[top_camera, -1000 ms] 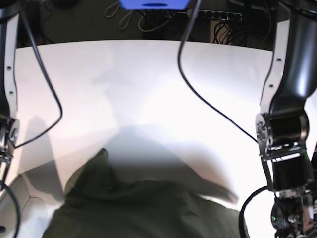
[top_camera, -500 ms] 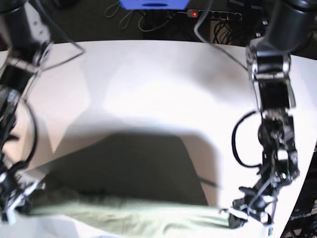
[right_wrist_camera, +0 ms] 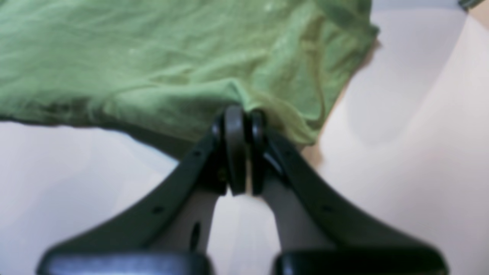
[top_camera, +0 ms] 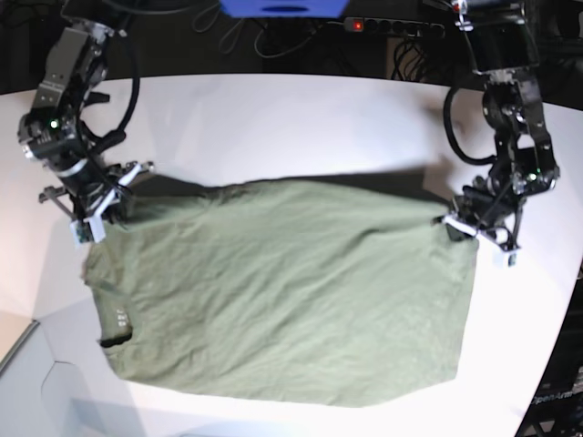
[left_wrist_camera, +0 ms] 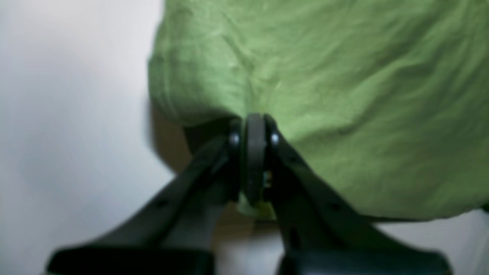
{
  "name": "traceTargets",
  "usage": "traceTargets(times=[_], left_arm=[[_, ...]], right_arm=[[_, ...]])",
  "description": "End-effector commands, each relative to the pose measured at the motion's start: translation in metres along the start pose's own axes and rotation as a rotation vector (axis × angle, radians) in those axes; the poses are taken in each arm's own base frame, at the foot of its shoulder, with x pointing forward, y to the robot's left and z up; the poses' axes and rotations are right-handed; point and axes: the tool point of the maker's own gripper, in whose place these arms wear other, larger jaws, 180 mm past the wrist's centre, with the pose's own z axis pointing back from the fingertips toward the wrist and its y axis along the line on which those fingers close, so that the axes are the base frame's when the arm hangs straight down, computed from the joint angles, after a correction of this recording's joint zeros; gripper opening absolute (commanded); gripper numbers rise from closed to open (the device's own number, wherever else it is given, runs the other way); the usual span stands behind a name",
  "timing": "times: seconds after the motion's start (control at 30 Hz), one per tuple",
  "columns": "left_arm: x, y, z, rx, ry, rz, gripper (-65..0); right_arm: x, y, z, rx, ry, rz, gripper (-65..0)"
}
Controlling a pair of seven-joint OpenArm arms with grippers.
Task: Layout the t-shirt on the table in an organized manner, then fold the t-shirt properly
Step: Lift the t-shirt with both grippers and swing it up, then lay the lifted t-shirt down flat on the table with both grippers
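The plain olive-green, wrinkly cotton t-shirt is lying spread across the glossy white bench, stretching between the two end effectors. The left end effector is pinching a far corner of the fabric, its jaws clamped together on the cloth, with the shirt fanning out ahead of it. The right end effector is likewise gripping the opposite far corner, jaws pressed tight on a bunched fold

Bright, even light; both wrist views blurred, base view sharp with soft shadows.
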Motion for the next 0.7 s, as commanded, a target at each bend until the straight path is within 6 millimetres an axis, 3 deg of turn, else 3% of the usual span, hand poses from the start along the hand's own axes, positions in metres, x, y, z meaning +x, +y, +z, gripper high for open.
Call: traceTargets(times=[0.0, 0.1, 0.23, 0.37, 0.47, 0.57, 0.67], left_arm=[[0.008, 0.008, 0.006, 0.014, -0.028, 0.006, -64.8], [-0.011, 0.022, 0.009, 0.041, 0.006, 0.03, -64.8], [-0.021, 0.033, 0.014, 0.065, 0.019, 0.048, -64.8], [-0.023, 0.046, 0.026, 0.097, 0.006, 0.066, -64.8], [-0.004, 0.045, 0.044, 0.106, -0.071, 0.039, -64.8], [0.027, 0.023, 0.063, 0.054, -0.173, 0.003, -64.8], [0.066, -0.003, 0.095, -0.013, -0.32, -0.036, -64.8]], right_arm=[[0.008, 0.0, 0.005, -0.002, -0.04, 0.008, -65.0], [-0.005, 0.004, 0.009, 0.006, -0.025, 0.007, -65.0], [-0.018, 0.009, 0.015, 0.018, -0.036, 0.002, -65.0], [-0.019, 0.014, 0.029, 0.017, -0.07, 0.021, -65.0], [-0.009, 0.018, 0.041, 0.013, -0.129, 0.036, -65.0], [0.009, 0.021, 0.047, 0.009, -0.223, 0.022, -65.0], [0.029, 0.008, 0.056, -0.04, -0.333, -0.001, -65.0]])
